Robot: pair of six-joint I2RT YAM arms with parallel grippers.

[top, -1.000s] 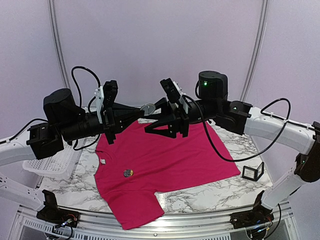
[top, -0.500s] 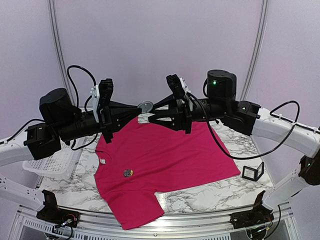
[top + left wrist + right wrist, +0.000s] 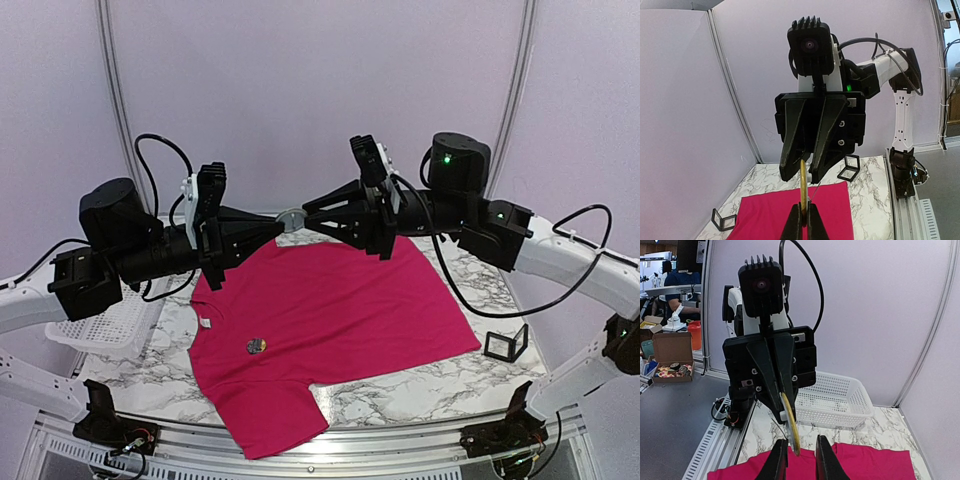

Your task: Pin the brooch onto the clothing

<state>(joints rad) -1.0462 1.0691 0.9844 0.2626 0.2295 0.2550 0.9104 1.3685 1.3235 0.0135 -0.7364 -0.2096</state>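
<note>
Left hand pinching brooch, raised above clothing

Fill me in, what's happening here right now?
The left gripper holds a round brooch edge-on in the air near the far edge of the pink T-shirt, which lies flat on the table. The right gripper faces it, jaws apart on either side of the disc. A small badge already sits on the shirt's chest.
</note>
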